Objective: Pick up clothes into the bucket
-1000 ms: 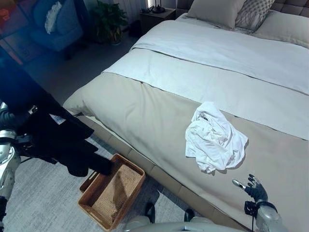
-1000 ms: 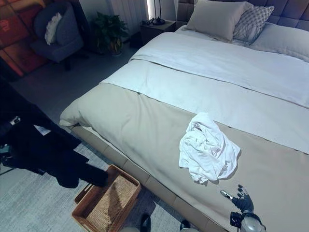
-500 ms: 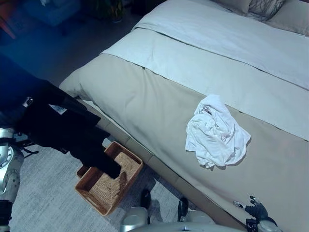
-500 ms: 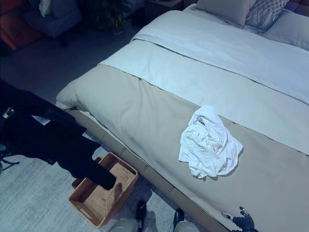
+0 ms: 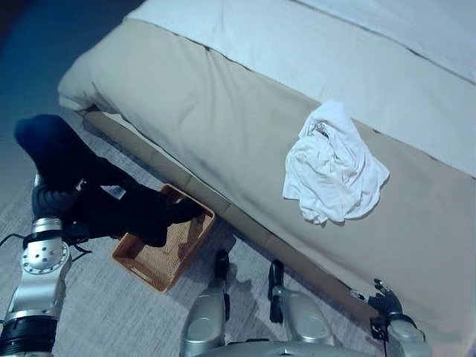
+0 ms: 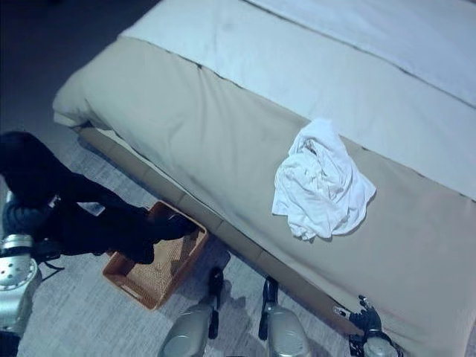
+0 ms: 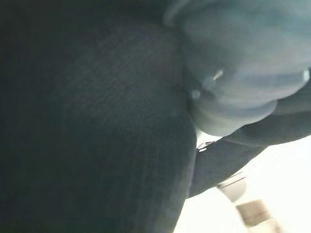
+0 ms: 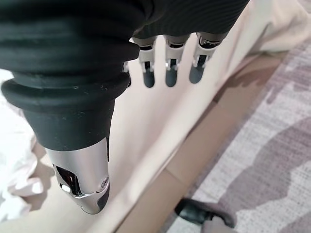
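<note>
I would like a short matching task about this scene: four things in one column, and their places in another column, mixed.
Things:
1. white garment
2. black garment
3. wicker basket
4. right hand

Places:
a. on the floor beside the bed
b. hanging over the basket
c. lying on the bed cover
d. by the bed's near edge, holding nothing

Pairs: 1-c, 2-b, 3-a, 4-d

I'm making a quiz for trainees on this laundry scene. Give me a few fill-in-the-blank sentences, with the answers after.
1. The dark garment hangs from the robot's ____ arm.
2. Its lower end reaches over the woven ____ on the rug.
3. The white garment lies on the ____.
4. The right hand holds ____.

Answers: left; basket; bed; nothing
</note>
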Available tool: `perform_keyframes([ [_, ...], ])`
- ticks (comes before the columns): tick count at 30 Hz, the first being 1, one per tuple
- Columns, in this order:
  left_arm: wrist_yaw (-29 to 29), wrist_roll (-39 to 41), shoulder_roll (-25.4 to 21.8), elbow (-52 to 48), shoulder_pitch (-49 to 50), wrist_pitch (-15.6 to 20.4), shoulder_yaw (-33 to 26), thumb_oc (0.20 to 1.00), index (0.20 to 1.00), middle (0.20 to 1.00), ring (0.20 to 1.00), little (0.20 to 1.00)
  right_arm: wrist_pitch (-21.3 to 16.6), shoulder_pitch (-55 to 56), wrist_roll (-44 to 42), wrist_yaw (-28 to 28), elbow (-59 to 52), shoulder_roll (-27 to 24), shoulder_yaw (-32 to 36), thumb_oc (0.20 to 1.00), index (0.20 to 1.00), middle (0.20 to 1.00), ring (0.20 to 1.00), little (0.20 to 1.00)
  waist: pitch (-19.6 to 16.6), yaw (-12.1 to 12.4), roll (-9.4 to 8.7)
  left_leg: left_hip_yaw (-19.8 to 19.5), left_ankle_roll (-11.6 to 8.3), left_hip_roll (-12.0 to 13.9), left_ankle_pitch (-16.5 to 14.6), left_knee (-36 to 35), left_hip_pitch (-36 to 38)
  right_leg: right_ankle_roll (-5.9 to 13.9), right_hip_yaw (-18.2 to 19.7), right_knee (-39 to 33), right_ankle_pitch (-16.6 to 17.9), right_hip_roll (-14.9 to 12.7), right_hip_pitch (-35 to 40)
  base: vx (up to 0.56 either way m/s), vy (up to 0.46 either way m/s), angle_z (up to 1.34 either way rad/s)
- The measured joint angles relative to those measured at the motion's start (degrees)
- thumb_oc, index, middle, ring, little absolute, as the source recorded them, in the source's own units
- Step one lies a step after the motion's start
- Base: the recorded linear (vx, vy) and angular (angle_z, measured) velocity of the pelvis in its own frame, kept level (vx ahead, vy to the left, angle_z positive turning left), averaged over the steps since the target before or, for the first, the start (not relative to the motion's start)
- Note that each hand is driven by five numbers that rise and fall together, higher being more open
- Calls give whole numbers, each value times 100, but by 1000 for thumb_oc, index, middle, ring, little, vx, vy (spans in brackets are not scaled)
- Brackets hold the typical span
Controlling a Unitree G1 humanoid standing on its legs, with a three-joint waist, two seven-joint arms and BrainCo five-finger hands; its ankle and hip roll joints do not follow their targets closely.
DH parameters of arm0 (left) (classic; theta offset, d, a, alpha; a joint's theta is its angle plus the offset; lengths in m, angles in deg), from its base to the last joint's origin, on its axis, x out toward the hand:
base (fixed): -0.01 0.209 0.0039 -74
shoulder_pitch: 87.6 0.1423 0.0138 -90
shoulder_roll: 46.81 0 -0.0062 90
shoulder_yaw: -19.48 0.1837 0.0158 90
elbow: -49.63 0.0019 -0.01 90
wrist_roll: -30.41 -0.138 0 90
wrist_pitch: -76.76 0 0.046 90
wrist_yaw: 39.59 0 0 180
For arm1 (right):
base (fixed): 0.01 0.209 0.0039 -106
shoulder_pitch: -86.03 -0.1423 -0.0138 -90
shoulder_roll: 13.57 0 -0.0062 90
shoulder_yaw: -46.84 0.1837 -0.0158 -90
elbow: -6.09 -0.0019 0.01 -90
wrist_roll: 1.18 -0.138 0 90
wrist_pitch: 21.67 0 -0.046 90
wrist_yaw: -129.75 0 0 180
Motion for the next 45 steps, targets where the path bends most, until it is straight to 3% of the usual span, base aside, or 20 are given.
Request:
perform_keyframes([
  [3,-207,-190,25,459,-276,-49,183,200,200,200,200,200,-48,-108,1,97,-154,-19,-2,1000,1000,1000,1000,1000,175,-137,-50,-4,0,-39,-1,141,-278,-24,17,463,-150,-68,-428,-63,62,1],
  [4,-376,-231,101,1205,-685,-70,380,200,200,200,200,200,-92,-242,0,163,-223,-22,-21,1000,1000,1000,1000,1000,295,-137,-63,32,1,-70,-1,267,-454,-31,89,793,-243,-116,-724,-40,39,-8],
  [6,-530,-230,237,1545,-916,-172,438,200,200,200,200,200,-114,-432,0,241,-322,-28,-158,1000,1000,1000,1000,1000,418,-236,-116,53,2,-118,-3,425,-721,-51,125,1139,-353,-193,-1075,-63,50,-3],
  [11,-704,-407,542,1263,-992,-186,708,200,200,200,200,200,-204,-572,0,424,-526,-28,-195,1000,1000,1000,1000,1000,620,-280,-186,95,20,-200,-41,834,-1235,-98,245,1782,-517,-299,-1721,-47,46,-1],
  [14,-804,-401,586,1924,-1470,-221,952,200,200,200,200,200,-216,-665,-24,531,-519,-191,-382,1000,1000,1000,1000,1000,642,-325,-186,90,87,-240,-294,1502,-1761,-180,272,2368,-724,-356,-2185,1,27,8],
  [16,-926,-374,354,1965,-1676,-225,1244,200,200,200,200,200,-261,-727,-59,648,-601,-328,-656,1000,1000,1000,1000,1000,630,-389,-197,17,102,-342,-672,2355,-2496,-212,268,3059,-1120,-461,-2797,9,17,22],
  [17,-960,-350,248,1813,-1758,-218,1275,200,200,200,200,200,-263,-829,-70,669,-647,-321,-622,1000,1000,1000,1000,1000,659,-416,-195,-7,98,-346,-815,2799,-3033,-324,312,3503,-1243,-491,-3334,-31,-10,16],
  [24,-1114,-349,137,2306,-2397,-357,1564,200,200,200,200,200,-275,-997,-312,885,-846,-327,-633,1000,1000,1000,1000,1000,699,-462,-205,-62,68,-344,-920,3821,-4593,-463,286,4440,-1333,-546,-4814,-3,23,5],
  [30,-1220,-351,-29,2637,-2791,-446,1822,200,200,200,200,200,-375,-1176,-483,1067,-854,-342,-664,1000,1000,1000,1000,1000,709,-538,-232,-49,116,-309,-1121,4597,-5435,-501,324,4993,-1400,-519,-5561,51,51,-7],
  [31,-1224,-351,-42,2753,-2869,-457,1867,288,288,288,288,288,-378,-1195,-512,1076,-854,-342,-663,1000,1000,1000,1000,1000,710,-546,-234,-52,136,-304,-1191,4759,-5550,-507,330,5118,-1445,-530,-5662,55,59,-2],
  [32,-1227,-350,-44,2787,-2942,-526,1919,1000,1000,1000,1000,1000,-383,-1229,-537,1092,-865,-338,-669,1000,1000,1000,1000,1000,712,-576,-242,-51,128,-309,-1244,4916,-5707,-515,341,5229,-1499,-532,-5792,68,73,-5],
  [35,-1228,-323,-30,3108,-3017,-606,1959,1000,1000,1000,1000,1000,-386,-1314,-580,1128,-866,-347,-771,1000,1000,1000,1000,1000,706,-601,-259,-36,154,-261,-1413,5308,-6004,-507,383,5477,-1562,-497,-6035,41,41,-12],
  [40,-1256,17,109,3414,-3088,-717,1907,1000,1000,1000,1000,1000,-385,-1324,-675,1130,-802,-314,-876,1000,1000,1000,1000,1000,705,-585,-276,-24,198,-284,-1442,5430,-6138,-483,392,5527,-1563,-518,-6127,27,31,-1],
  [45,-1321,988,554,3497,-3107,-795,1297,1000,1000,1000,1000,1000,-380,-1323,-676,1128,-789,-294,-910,1000,1000,1000,1000,1000,695,-585,-295,-33,272,-328,-1395,5321,-6119,-433,395,5414,-1532,-556,-6091,4,8,2],
])
